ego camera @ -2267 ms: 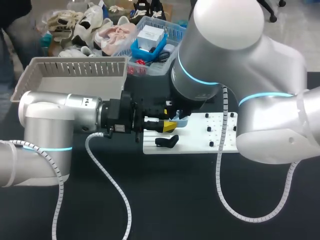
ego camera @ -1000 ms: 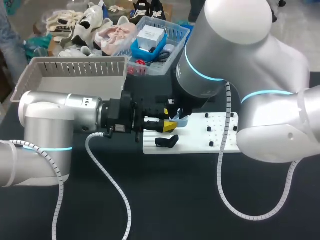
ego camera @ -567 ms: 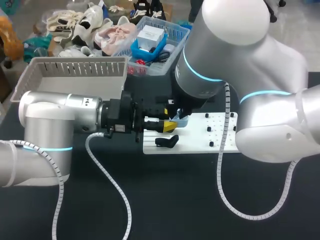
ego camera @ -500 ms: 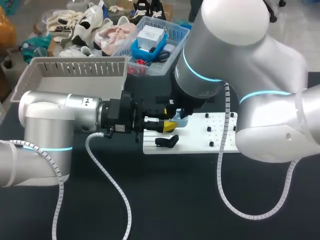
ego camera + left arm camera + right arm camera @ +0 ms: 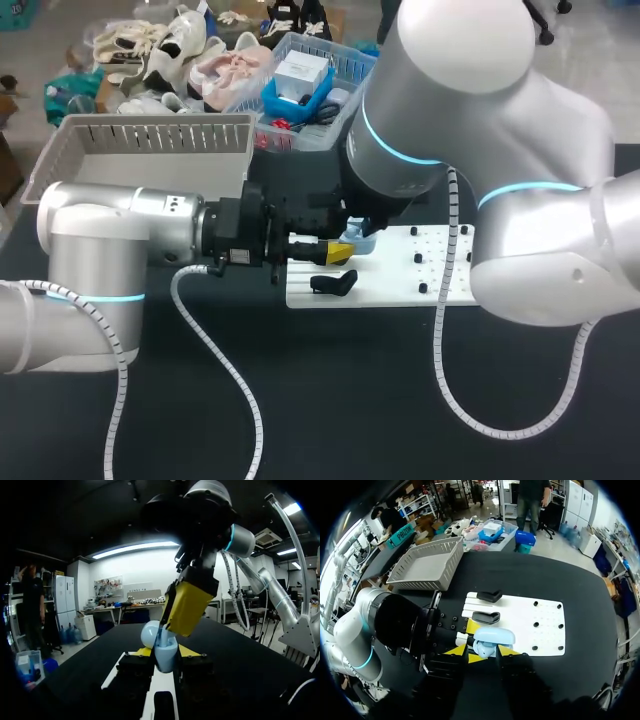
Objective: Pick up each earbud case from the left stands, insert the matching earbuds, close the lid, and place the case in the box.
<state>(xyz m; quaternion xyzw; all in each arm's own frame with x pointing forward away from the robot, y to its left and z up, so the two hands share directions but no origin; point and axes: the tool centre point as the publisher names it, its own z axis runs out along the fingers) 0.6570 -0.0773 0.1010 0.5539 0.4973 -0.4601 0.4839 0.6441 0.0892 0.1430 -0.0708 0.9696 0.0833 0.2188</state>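
Note:
A light blue earbud case (image 5: 164, 652) stands upright with its lid (image 5: 150, 634) open, and my left gripper (image 5: 164, 656) is shut on its base. In the head view the case (image 5: 358, 241) sits over the white stand board's left end. From above, my right gripper (image 5: 482, 652) hangs over the case (image 5: 492, 637), yellow tips apart on either side and not pinching it. One of its fingers (image 5: 187, 605) rests close against the open lid. My left gripper (image 5: 474, 642) comes in from the side. In the head view my right arm hides its own gripper.
The white stand board (image 5: 410, 270) with small black pegs lies mid-table; two black cases (image 5: 490, 596) (image 5: 486, 617) sit on its left stands, one showing in the head view (image 5: 333, 282). A grey slotted box (image 5: 150, 150) stands at the back left, behind my left arm.
My right gripper's fingers have spread apart above the case, and that arm has shifted slightly. My left gripper still holds the case in the same place.

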